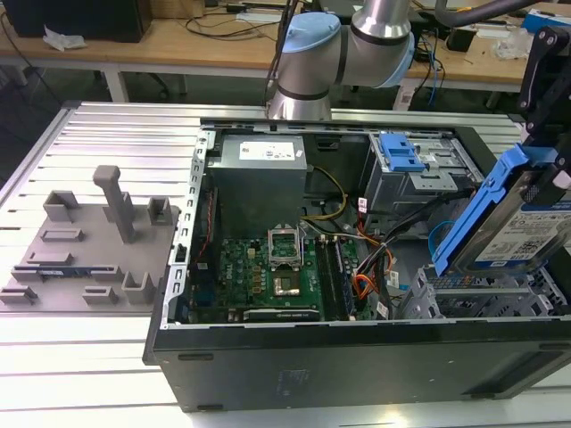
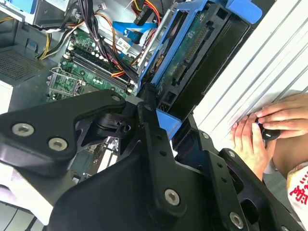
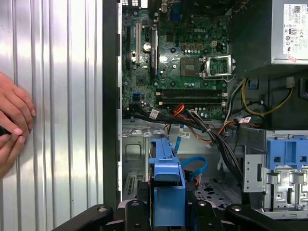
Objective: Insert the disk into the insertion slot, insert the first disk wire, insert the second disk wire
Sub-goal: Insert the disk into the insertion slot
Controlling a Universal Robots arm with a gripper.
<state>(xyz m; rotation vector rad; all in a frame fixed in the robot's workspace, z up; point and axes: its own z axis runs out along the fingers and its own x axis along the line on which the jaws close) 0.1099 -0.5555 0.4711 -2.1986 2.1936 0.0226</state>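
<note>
Just above insertion slot (image 1: 473, 299), fingers (image 2: 147, 108) grip disk (image 1: 526, 227).

Robotics lab: a robot arm (image 1: 357, 40) stands over an open computer case (image 1: 339, 366) on a slotted aluminium table (image 1: 89, 374), with grey fixtures (image 1: 80, 241) at the left and wooden benches (image 1: 178, 43) strewn with cables (image 1: 234, 20) along the far side.

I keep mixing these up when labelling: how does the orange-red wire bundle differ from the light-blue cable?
The bundle is several thin round strands in orange, red and black; the cable is one flat light-blue strip. The bundle fans out by the motherboard edge; the cable curls in a loop near the cage. Both are thin, and neither is joined to the disk in the gripper.
</note>
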